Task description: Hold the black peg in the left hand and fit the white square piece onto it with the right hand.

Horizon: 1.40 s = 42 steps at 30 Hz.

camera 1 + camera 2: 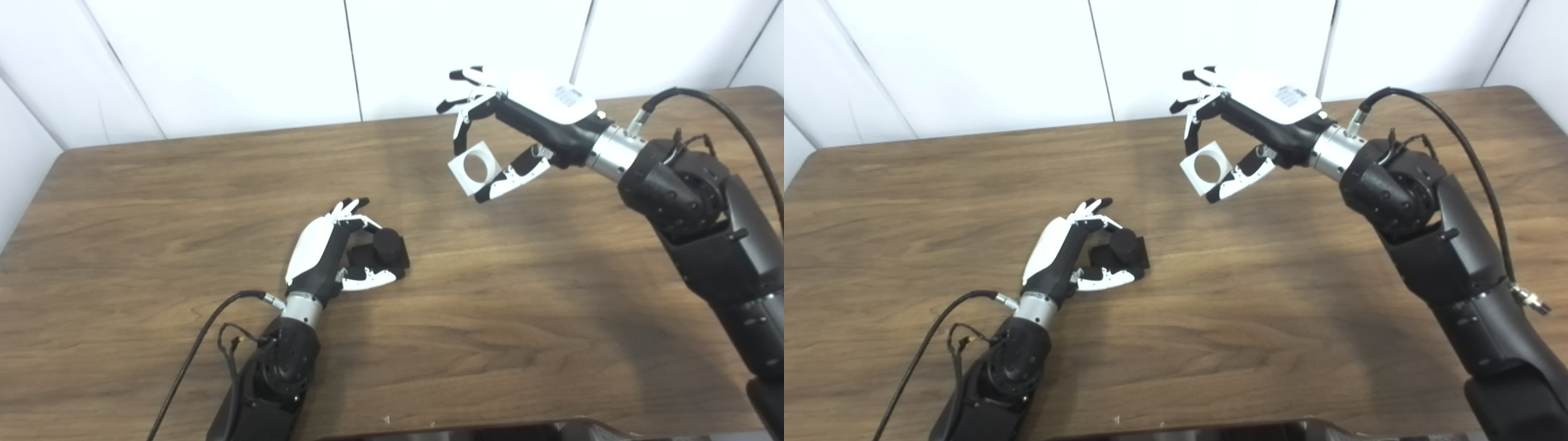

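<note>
I see a wood-grain table [184,202], satin; matt black peg [389,245]; smooth white plastic piece [474,168].

Bare wooden table [520,294] lies open between the left hand [334,251], part open around the black peg [389,245], and the raised right hand [520,122] holding the white square piece [474,166].

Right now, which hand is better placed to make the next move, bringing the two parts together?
The right hand: it holds the white square piece raised clear of the table, free to travel. The left hand sits low, part open around the black peg.
</note>
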Each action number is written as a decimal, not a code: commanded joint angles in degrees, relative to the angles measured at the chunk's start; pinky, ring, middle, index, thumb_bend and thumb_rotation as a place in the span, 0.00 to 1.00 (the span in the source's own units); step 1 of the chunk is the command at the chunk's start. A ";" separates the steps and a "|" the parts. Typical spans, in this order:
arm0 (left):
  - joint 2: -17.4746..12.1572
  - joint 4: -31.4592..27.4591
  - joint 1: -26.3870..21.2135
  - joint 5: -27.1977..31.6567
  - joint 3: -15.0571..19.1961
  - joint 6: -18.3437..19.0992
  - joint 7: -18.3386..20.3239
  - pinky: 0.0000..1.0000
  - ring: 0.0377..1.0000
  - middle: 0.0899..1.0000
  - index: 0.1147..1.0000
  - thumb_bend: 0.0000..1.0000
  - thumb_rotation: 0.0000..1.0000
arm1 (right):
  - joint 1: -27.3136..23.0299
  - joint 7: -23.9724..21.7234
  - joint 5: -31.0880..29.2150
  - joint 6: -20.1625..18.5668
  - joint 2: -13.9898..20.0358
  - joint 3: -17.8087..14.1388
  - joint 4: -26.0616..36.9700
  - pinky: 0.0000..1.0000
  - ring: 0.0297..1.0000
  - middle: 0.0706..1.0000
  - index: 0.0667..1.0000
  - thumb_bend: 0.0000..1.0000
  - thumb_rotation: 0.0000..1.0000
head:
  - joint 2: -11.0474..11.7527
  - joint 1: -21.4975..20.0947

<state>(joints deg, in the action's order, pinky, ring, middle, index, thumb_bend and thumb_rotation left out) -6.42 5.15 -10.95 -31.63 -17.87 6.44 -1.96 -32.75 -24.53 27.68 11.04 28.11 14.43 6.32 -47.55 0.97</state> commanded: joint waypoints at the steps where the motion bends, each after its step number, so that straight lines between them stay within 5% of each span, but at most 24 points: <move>1: -0.45 2.48 -0.71 -2.83 -0.43 1.87 -0.50 1.00 1.00 0.93 0.43 0.52 0.09 | -2.70 0.59 -0.93 1.14 -0.76 -0.37 1.96 0.98 0.94 0.80 0.44 0.52 0.15 | -0.05 0.14; 16: 0.14 2.21 -0.95 -3.09 -1.38 3.11 -0.36 1.00 1.00 0.93 0.43 0.52 0.09 | -1.78 -2.64 -0.19 -4.28 -7.69 3.05 5.16 1.00 0.96 0.81 0.44 0.52 0.14 | -0.32 1.16; 42: 0.28 1.76 -0.93 -3.10 -1.66 4.31 -0.92 1.00 1.00 0.93 0.43 0.52 0.09 | -2.34 -3.86 3.55 -2.77 -11.37 7.62 -1.09 1.00 0.94 0.81 0.44 0.52 0.14 | -0.56 2.66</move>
<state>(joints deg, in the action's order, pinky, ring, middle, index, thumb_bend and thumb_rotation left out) -5.52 5.59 -11.78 -31.95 -19.07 8.32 -3.26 -32.43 -29.40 31.35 7.30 17.12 22.50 4.89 -48.08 3.60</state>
